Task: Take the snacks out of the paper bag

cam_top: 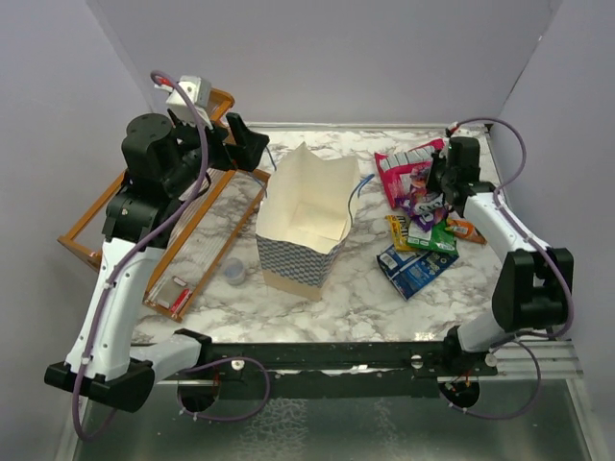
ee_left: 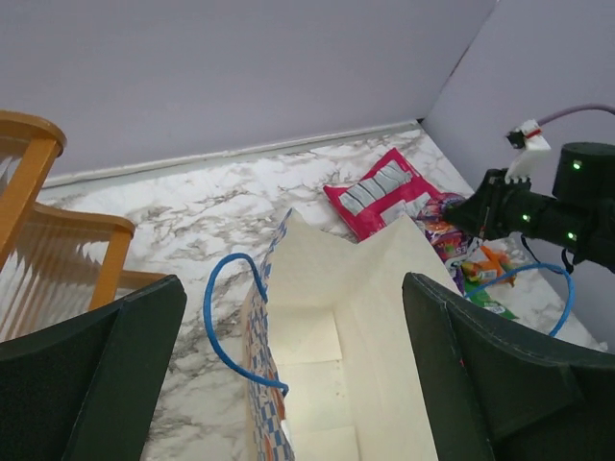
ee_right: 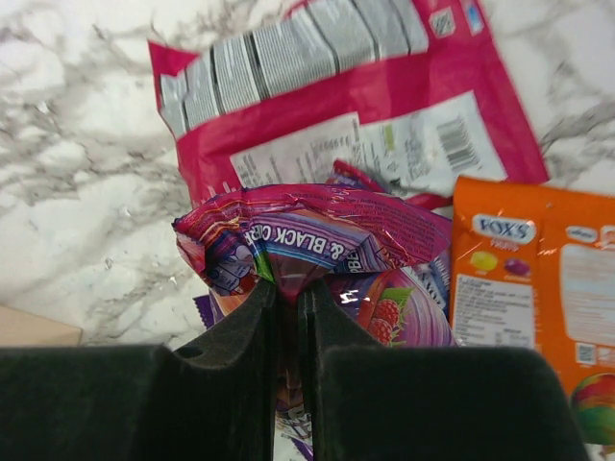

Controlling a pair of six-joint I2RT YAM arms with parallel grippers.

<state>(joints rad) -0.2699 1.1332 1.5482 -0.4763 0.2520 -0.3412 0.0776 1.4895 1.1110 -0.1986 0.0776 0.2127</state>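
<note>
Paper bag point(cam_top: 303, 226) point(ee_left: 356, 317): is standing upright with its mouth open, just below and ahead of the left jaws; it is showing blue-and-white checks outside, a cream inside and a tan base band.
Bag handle point(ee_left: 226, 327): a thin blue string is looping out on the left finger's side.
Snacks point(cam_top: 423, 221): are lying heaped outside the bag, around the right jaws and well apart from the left jaws.
Pink-red pouch point(cam_top: 408, 168) point(ee_right: 384, 115): is lying flat just beyond the right jaws, its printed back facing up.
Blue packet point(cam_top: 415, 269): is lying behind the right jaws, nearest the arm bases.
Orange packet point(ee_right: 538, 279): is lying just beside the right jaws, to their right in the wrist view.
Purple wrapper point(ee_right: 317, 240): is crumpling where the right jaws are gripping it.
Bench point(cam_top: 356, 288): white marble with grey veins is carrying everything.
Walls point(cam_top: 365, 58): pale lavender panels are closing in three sides.
Left arm point(cam_top: 144, 211): is reaching out above the wooden rack point(cam_top: 207, 226), its jaws spread wide and holding nothing.
Right arm point(cam_top: 500, 230): is bending down over the heap, its jaws pressed together and pinching the purple wrapper.
</note>
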